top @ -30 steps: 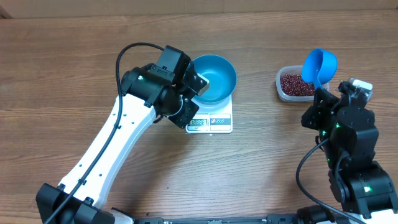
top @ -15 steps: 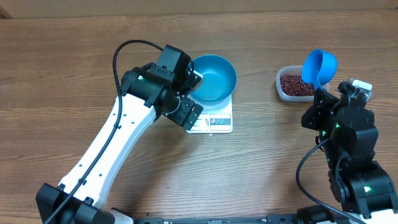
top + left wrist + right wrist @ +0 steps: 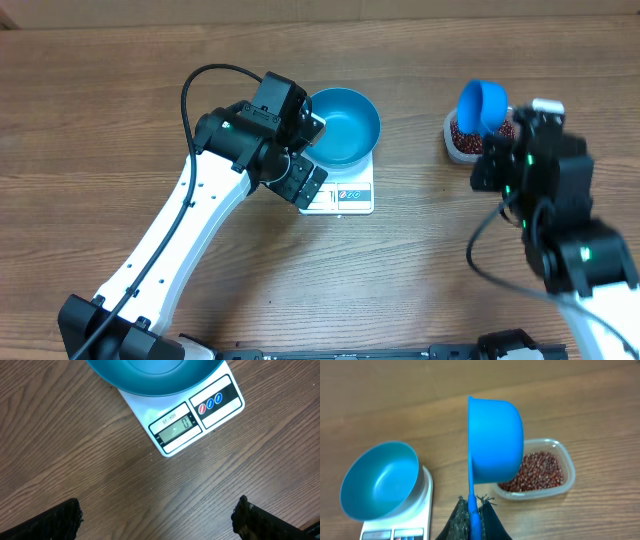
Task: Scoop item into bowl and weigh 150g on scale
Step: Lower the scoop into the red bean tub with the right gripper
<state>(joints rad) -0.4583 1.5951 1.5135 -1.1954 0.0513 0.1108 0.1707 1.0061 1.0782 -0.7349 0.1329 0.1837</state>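
**Operator:** My right fingers (image 3: pixel 472 512) are clamped on the handle of the blue scoop (image 3: pixel 495 440); the handle runs straight up from them, and the cup stands on edge with its mouth turned left. Where are the beans (image 3: pixel 535 472) from there?

**Spotter:** Just behind and to the right of the cup, low in the clear tub (image 3: pixel 540 480); its long side runs across my right wrist view; I'd judge the dip needs a roll toward it. The right arm is much the nearer one.

**Operator:** And my left fingers (image 3: pixel 157 515)?

**Spotter:** Spread wide, holding nothing, hanging over bare desk (image 3: pixel 450 260) in front of the scale (image 3: pixel 165 415).

**Operator:** The bowl (image 3: pixel 343 125) sits on that scale, no beans in it; only the left wrist lets me read the display (image 3: pixel 175 427), showing zero; only the overhead looks into the scoop, which seems empty.
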